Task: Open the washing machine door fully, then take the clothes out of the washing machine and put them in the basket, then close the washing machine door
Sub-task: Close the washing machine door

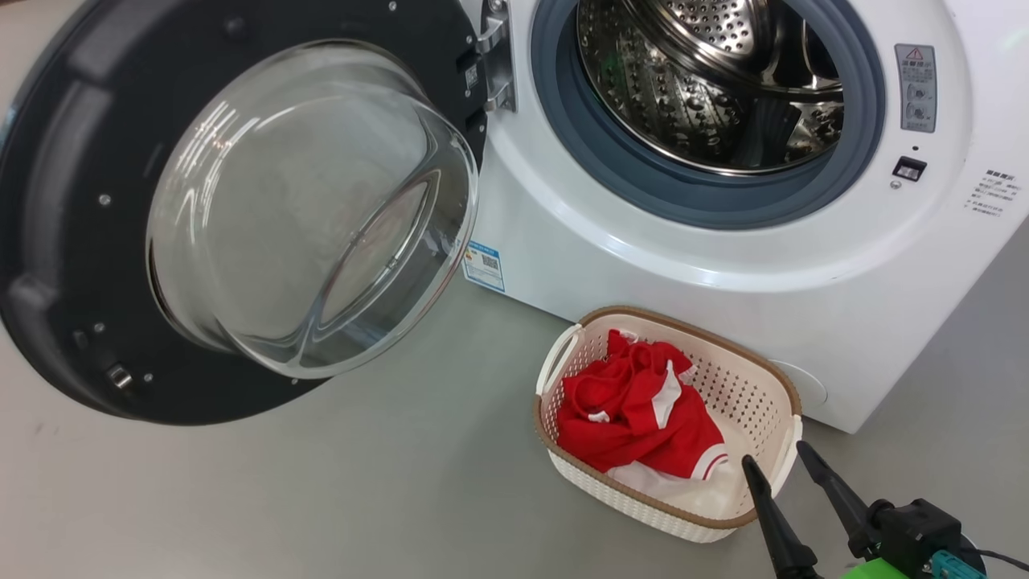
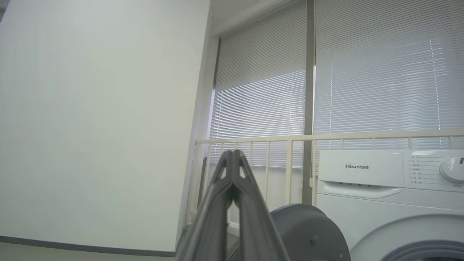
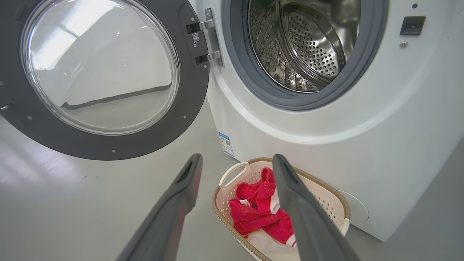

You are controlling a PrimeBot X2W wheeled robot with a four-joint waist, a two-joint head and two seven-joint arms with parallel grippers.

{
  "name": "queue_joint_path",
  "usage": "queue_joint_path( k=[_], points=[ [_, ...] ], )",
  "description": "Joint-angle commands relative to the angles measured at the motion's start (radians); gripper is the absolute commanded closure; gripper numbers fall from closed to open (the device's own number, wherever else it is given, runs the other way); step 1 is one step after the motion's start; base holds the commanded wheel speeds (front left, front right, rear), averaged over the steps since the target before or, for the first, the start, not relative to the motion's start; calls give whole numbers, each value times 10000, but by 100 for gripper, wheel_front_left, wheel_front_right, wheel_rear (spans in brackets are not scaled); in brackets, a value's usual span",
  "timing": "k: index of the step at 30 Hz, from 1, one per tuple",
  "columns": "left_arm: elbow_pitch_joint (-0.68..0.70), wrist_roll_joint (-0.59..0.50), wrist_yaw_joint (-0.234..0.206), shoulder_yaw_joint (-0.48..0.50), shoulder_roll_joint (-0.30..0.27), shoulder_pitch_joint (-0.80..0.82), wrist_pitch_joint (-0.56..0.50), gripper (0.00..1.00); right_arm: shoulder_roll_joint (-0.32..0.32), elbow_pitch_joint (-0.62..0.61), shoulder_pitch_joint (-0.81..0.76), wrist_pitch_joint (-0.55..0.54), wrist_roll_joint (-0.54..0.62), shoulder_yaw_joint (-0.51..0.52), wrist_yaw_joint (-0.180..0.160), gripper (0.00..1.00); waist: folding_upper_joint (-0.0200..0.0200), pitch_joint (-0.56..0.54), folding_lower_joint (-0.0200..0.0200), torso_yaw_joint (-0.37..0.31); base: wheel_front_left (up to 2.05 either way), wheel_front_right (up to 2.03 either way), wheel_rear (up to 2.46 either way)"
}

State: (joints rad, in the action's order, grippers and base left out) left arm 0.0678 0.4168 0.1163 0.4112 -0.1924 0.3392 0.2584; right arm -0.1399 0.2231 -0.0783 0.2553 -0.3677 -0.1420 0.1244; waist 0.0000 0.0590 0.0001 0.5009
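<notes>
Red clothes heaped in basket on floor just before washing machine | washing machine door stands wide open | left fingers pressed together — held in air | right fingers spread, tips by basket rim

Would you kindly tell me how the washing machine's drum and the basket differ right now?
The drum is shiny steel and round; the basket is cream plastic, rectangular and brown-rimmed. The drum's visible part looks empty, while the basket holds the red clothes. Both are perforated.
</notes>
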Motion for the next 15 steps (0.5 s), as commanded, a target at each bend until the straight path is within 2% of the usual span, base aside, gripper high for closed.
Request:
queue_joint_path(
  k=[1, 3, 8, 12, 15],
  points=[
    [-384, 252, 83, 507, -862, 904, 34, 100, -57, -284, 150, 65, 132, -138, 63, 0, 0, 83, -1, 13, 0, 0, 0],
    [-1334, 747, 100, 607, -1362, 1718, -174, 100, -36, -303, 113, 65, 159, -85, 63, 0, 0, 128, -1, 22, 0, 0, 0],
    [-4121, 2247, 121, 810, -2389, 3644, -1578, 100, 39, -357, 44, 65, 213, 56, 63, 0, 0, 196, -1, 33, 0, 0, 0],
    [-6273, 3037, 131, 593, -3087, 4636, -3140, 100, 106, -406, -3, 65, 234, 101, 63, 0, 0, 214, -1, 1, 0, 0, 0],
    [-7735, 3604, 134, 458, -3356, 5214, -4548, 100, 123, -448, -49, 65, 241, 141, 63, 0, 0, 247, -1, -17, 0, 0, 0]
  ],
)
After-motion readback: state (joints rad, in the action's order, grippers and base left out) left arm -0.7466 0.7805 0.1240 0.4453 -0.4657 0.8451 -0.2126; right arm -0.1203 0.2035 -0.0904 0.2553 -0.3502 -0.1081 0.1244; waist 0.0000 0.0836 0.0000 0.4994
